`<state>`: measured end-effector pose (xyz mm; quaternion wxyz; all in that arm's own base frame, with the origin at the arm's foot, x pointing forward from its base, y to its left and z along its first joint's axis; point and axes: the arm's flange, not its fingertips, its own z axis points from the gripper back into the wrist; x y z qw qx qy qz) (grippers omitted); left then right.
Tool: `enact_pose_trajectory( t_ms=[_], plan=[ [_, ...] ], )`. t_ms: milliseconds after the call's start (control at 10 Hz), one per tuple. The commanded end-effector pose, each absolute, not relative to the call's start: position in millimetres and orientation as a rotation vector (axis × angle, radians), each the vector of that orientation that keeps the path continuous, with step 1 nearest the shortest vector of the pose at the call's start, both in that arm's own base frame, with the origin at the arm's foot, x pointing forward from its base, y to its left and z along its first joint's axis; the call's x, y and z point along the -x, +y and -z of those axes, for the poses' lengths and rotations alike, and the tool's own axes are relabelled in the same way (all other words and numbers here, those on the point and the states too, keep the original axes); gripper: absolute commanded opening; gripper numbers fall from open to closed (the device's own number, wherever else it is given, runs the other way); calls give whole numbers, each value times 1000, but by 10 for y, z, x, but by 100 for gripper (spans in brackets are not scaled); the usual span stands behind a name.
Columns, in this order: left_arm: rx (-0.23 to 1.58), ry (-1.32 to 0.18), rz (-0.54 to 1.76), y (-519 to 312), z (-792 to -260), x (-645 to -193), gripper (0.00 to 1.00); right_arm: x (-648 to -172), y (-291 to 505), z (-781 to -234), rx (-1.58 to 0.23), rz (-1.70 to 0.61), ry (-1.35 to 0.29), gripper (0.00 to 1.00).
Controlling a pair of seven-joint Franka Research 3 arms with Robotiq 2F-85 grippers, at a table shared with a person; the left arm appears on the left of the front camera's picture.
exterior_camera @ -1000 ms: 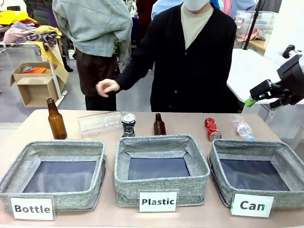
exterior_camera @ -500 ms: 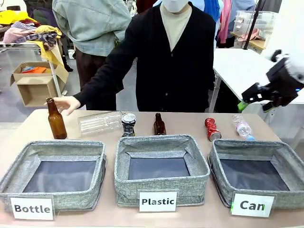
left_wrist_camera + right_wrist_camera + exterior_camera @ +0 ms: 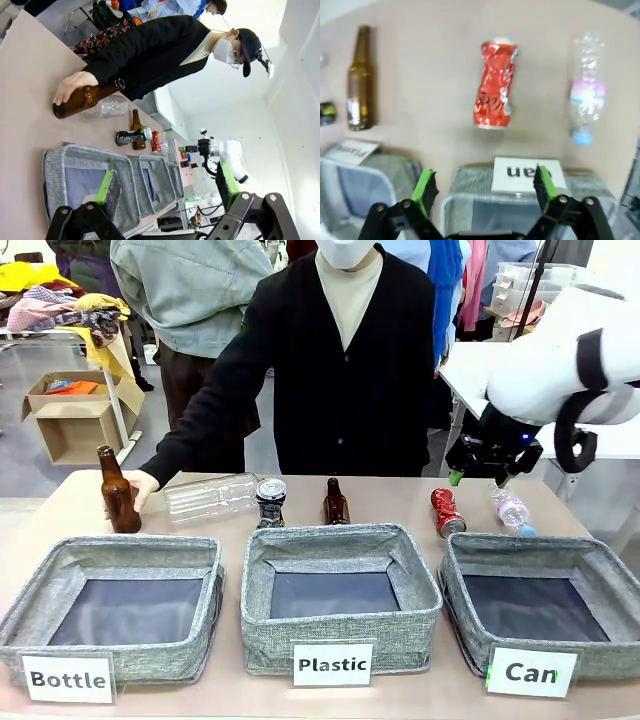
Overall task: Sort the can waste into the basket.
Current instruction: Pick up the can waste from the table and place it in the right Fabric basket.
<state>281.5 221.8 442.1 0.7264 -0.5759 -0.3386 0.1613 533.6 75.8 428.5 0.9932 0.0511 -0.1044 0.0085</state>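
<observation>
My right tool (image 3: 482,185) has swung in from the frame's right edge. It now hangs with fingers spread and empty above the crushed red can (image 3: 447,512), which lies on the table (image 3: 380,495) right of centre, just behind the "Can" basket (image 3: 520,546). I judge a descent comes next. The black can (image 3: 270,502) waits mid-frame.

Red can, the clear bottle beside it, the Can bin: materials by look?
Red can: thin metal, glossy red, silver end; creased and dented.
Clear bottle: probably thin plastic; see-through, crumpled walls.
Can bin: grey woven fabric, matte, visible weave; dark floor, material unclear.
</observation>
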Motion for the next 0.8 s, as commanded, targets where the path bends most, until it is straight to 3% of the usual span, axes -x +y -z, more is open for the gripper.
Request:
enact_pose_trajectory(
  t_ms=[0,400,700],
  plan=[
    [1272,-761,-334,2229,-4426,-2804,100,-5789,873,-4113,-42,26,-156,100],
    [1270,-747,-356,2220,-4421,-2814,100,-6282,965,-3475,31,32,-67,100],
    [1475,-904,-208,2623,-5316,-1925,100,-6476,1003,-3212,49,64,-60,100]
  ],
)
